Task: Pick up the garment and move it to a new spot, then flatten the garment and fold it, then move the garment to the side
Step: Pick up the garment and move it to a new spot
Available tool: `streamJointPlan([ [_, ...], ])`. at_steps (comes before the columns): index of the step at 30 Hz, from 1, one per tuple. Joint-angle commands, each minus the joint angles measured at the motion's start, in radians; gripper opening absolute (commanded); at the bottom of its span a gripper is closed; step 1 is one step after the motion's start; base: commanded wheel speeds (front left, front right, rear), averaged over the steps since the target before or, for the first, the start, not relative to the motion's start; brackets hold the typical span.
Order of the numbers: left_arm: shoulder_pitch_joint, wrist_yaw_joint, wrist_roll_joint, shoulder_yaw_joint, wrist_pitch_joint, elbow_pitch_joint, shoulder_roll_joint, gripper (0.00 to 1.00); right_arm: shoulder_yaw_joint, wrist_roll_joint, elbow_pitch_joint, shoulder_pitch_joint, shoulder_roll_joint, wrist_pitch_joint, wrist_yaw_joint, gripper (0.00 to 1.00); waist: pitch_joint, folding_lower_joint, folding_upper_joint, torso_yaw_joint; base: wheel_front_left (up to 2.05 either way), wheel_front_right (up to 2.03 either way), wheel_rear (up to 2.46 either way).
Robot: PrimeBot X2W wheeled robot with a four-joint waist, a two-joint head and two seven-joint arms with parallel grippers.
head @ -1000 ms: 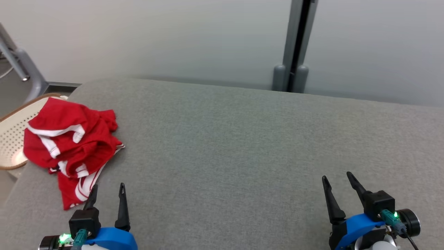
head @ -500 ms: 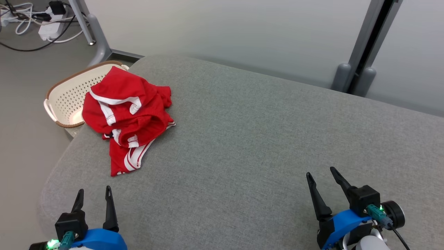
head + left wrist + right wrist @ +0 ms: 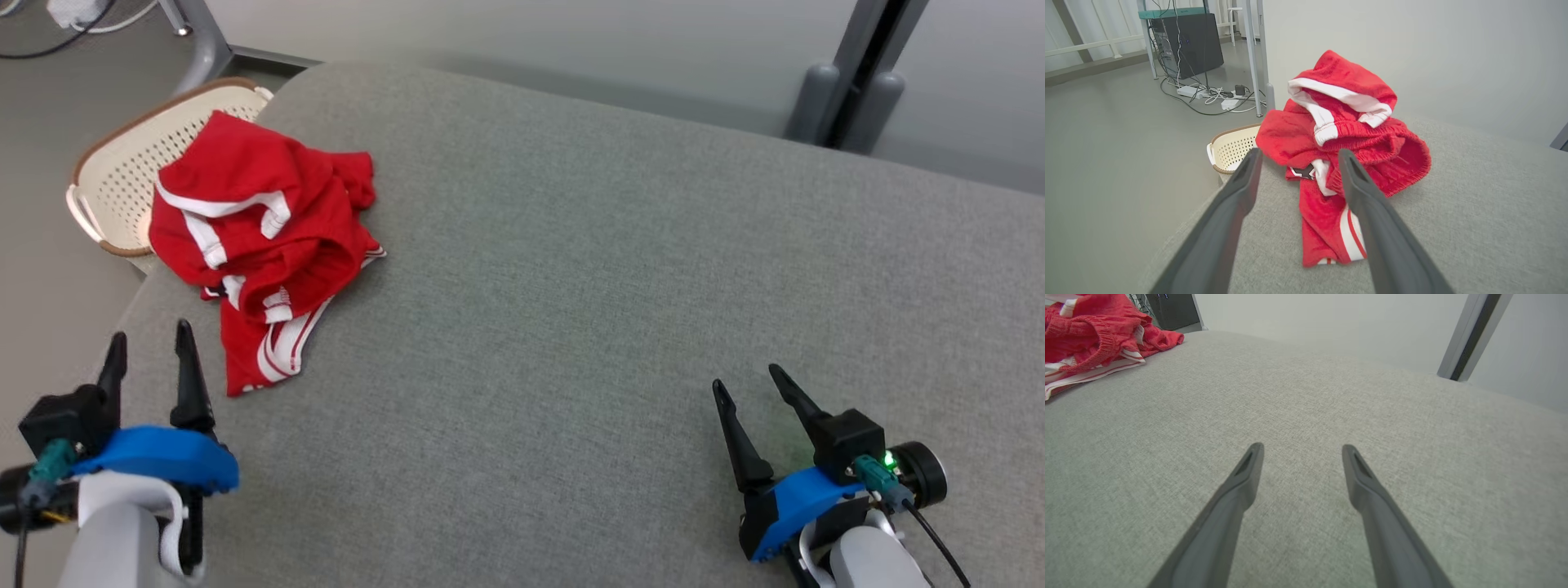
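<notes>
A crumpled red garment [image 3: 261, 237] with white stripes lies in a heap near the far left corner of the grey cushioned surface [image 3: 571, 286]. My left gripper [image 3: 147, 347] stands open just short of its near left edge, nothing between the fingers. In the left wrist view the garment [image 3: 1343, 143] sits right ahead of the open left gripper [image 3: 1298, 155]. My right gripper [image 3: 747, 380] is open at the lower right, far from the cloth. From the right wrist the garment [image 3: 1090, 339] shows at the upper left, beyond the open right gripper [image 3: 1302, 451].
A cream perforated laundry basket [image 3: 114, 163] with a brown rim stands on the floor beside the surface's far left corner, partly under the garment. Cables and a power strip [image 3: 1208, 94] lie on the floor beyond. A grey post [image 3: 857, 65] rises behind the surface.
The head camera has turned left and tipped down, so the whole scene shifted. My left gripper has risen and moved forward toward the garment. The garment lies unchanged.
</notes>
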Motion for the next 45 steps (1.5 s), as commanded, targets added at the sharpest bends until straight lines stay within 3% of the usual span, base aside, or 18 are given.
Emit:
streamJointPlan([
  [1, -0.042, -0.008, -0.012, -0.008, -0.005, 0.011, 0.016, 1.00, 0.003, -0.005, 0.005, -0.016, -0.003, -0.004, 0.000, 1.00, 0.015, -0.0001, 0.0000, -0.004, 0.00, 0.00, 0.00],
  [12, -0.315, -0.006, -0.277, -0.198, 0.027, 0.237, 0.215, 1.00, 0.014, -0.032, 0.024, -0.071, -0.024, -0.001, 0.000, 1.00, 0.151, -0.0001, 0.0000, -0.088, 0.00, 0.00, 0.00],
  [23, -0.445, -0.006, -0.456, -0.313, 0.078, 0.406, 0.285, 1.00, 0.007, -0.039, 0.041, -0.104, -0.042, 0.006, -0.002, 1.00, 0.232, -0.0001, 0.0000, -0.141, 0.00, 0.00, 0.00],
  [24, -0.447, -0.006, -0.462, -0.329, 0.072, 0.411, 0.287, 0.37, 0.007, -0.040, 0.042, -0.106, -0.041, 0.006, -0.002, 1.00, 0.233, -0.0001, 0.0000, -0.143, 0.00, 0.00, 0.00],
  [25, -0.450, -0.006, -0.472, -0.338, 0.067, 0.417, 0.288, 0.00, 0.008, -0.039, 0.042, -0.107, -0.039, 0.006, -0.002, 1.00, 0.233, -0.0001, 0.0000, -0.145, 0.00, 0.00, 0.00],
  [30, -0.467, -0.007, -0.485, -0.402, 0.019, 0.401, 0.304, 0.00, 0.010, -0.030, 0.038, -0.099, -0.028, 0.005, -0.002, 1.00, 0.210, -0.0001, 0.0000, -0.144, 0.00, 0.00, 0.00],
  [37, -0.527, -0.007, -0.445, -0.500, -0.004, 0.258, 0.328, 0.00, 0.007, -0.011, 0.028, -0.064, -0.012, -0.001, 0.000, 1.00, 0.123, -0.0001, 0.0000, -0.137, 0.00, 0.00, 0.00],
  [45, -0.509, -0.007, -0.389, -0.582, -0.004, 0.017, 0.309, 0.00, 0.036, 0.041, 0.027, -0.008, -0.002, -0.002, 0.000, 1.00, -0.011, -0.0001, 0.0000, -0.214, 0.00, 0.00, 0.00],
])
